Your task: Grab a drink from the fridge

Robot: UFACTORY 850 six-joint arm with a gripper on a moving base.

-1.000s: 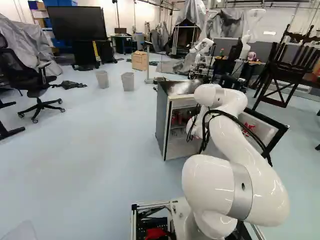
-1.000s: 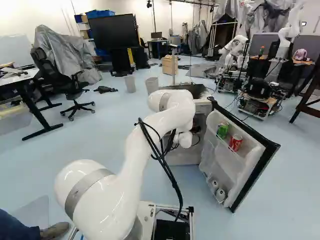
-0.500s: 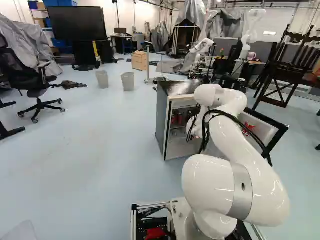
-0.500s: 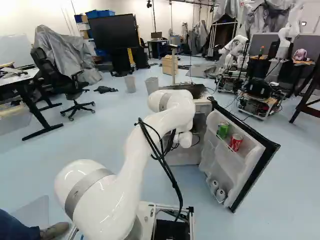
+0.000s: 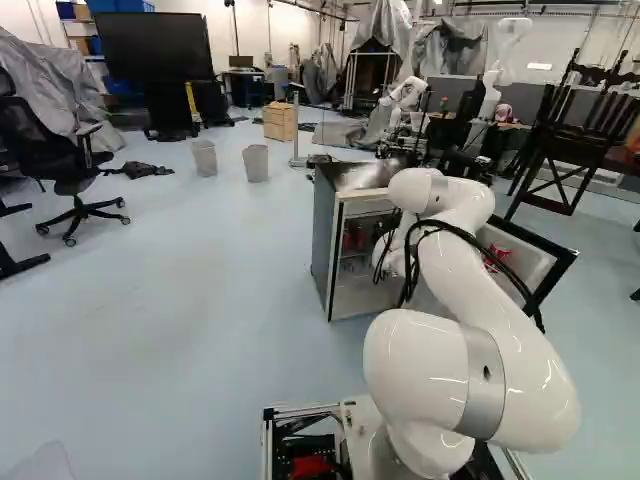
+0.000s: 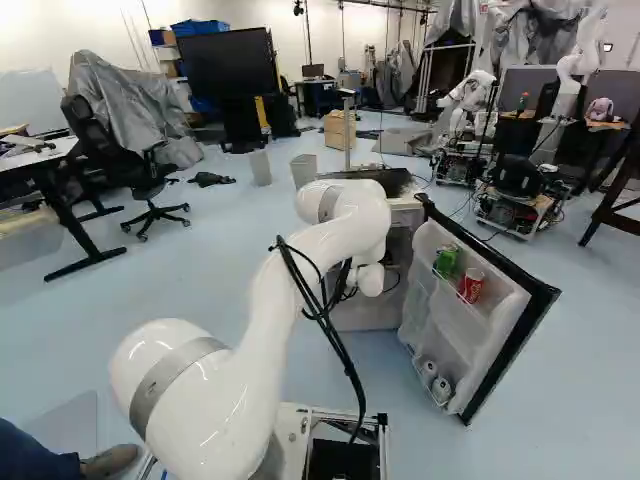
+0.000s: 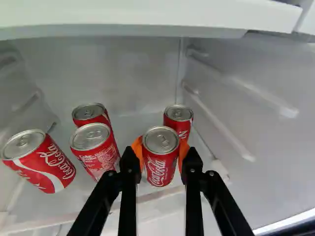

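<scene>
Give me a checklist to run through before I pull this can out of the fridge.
1. Fridge door open: ok.
2. Hand closed on the gripped can: ok, orange pads against two opposite sides.
3. Grip firm enough to pull: cannot tell.
4. Gripped can raised off the fridge floor: cannot tell.
5. Gap to the rear can: cannot tell, the two overlap in the wrist view.

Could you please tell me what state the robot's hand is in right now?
Hand: closed on a red drink can, holding it from both sides.
</scene>
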